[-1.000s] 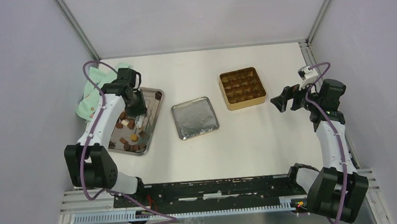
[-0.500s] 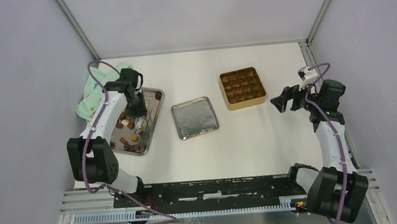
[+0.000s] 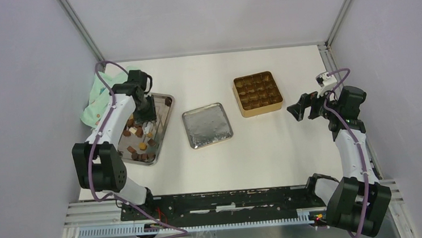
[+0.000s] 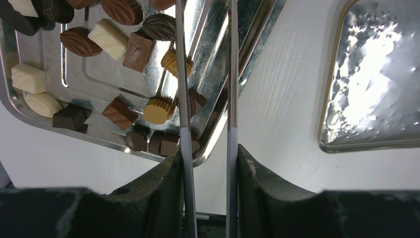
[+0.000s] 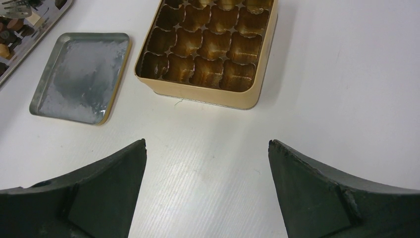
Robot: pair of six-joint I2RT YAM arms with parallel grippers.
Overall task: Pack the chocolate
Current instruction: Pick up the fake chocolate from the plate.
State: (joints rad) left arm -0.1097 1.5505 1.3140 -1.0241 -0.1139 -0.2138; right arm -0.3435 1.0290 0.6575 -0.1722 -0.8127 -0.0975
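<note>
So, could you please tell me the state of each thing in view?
Gold tin: open, visible compartments empty.
Tin lid: off, lying beside the tin.
Chocolate: loose on the steel tray, unpacked.
Tweezers: held, arms apart.
Left fingers: closed on the tweezers.
Right fingers: open, empty.
</note>
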